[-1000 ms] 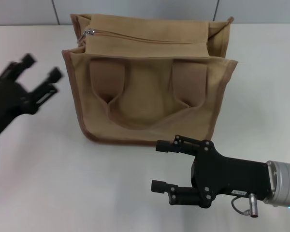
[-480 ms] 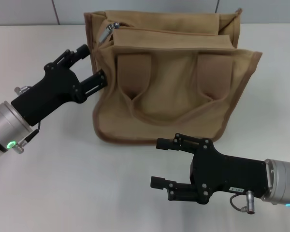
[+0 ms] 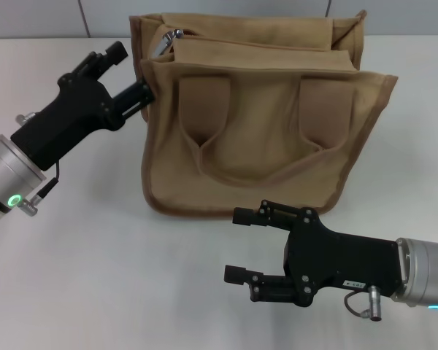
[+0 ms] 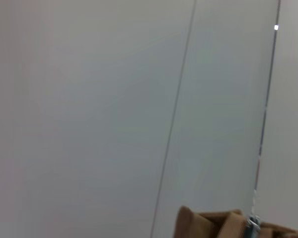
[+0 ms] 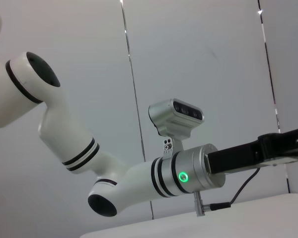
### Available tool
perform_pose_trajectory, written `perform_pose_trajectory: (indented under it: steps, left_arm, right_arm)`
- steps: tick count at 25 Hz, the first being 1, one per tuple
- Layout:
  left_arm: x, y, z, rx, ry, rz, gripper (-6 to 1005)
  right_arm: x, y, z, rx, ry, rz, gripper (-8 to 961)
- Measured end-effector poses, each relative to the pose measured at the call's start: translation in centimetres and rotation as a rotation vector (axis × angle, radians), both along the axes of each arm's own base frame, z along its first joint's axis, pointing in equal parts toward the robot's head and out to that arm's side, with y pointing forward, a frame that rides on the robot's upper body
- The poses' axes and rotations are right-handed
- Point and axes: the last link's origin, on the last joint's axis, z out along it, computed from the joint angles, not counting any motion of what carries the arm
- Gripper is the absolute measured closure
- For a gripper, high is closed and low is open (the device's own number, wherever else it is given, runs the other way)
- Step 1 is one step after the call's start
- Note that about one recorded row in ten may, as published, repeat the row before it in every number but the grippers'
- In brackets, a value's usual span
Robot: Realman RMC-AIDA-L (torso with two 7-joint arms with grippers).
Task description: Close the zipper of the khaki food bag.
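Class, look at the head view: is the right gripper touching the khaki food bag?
No. The right gripper hangs open, apart from the khaki food bag.

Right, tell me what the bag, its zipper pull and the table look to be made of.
The bag looks like matte tan canvas: soft folds, a drooping handle, darker brown stitched edging. The zipper pull seems to be metal, since it is silver and glints. The table is a smooth, plain white top, perhaps laminate, though the look leaves that open. The left pincer is by the bag's upper corner; the right pincer hovers in front.
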Motion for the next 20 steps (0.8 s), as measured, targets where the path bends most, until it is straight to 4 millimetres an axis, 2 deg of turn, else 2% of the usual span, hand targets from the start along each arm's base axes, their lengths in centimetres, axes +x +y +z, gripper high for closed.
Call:
perform_pose_trajectory:
  steps: [11, 15, 16, 20]
  left_arm:
    - [-0.6, 0.1, 0.7, 0.044, -0.008, 0.027, 171]
    - [-1.4, 0.0, 1.6, 0.022, 0.042, 0.021, 171]
    - [-2.2, 0.2, 2.7, 0.015, 0.069, 0.042, 170]
    - [-2.7, 0.4, 3.8, 0.001, 0.107, 0.051, 170]
  right_arm:
    - [-0.5, 0.5, -0.1, -0.004, -0.003, 0.011, 210]
    - [-0.4, 0.5, -0.2, -0.003, -0.005, 0.01, 211]
    - [-0.3, 0.6, -0.2, 0.003, -0.013, 0.002, 212]
    - [-0.3, 1.1, -0.2, 0.023, -0.017, -0.018, 213]
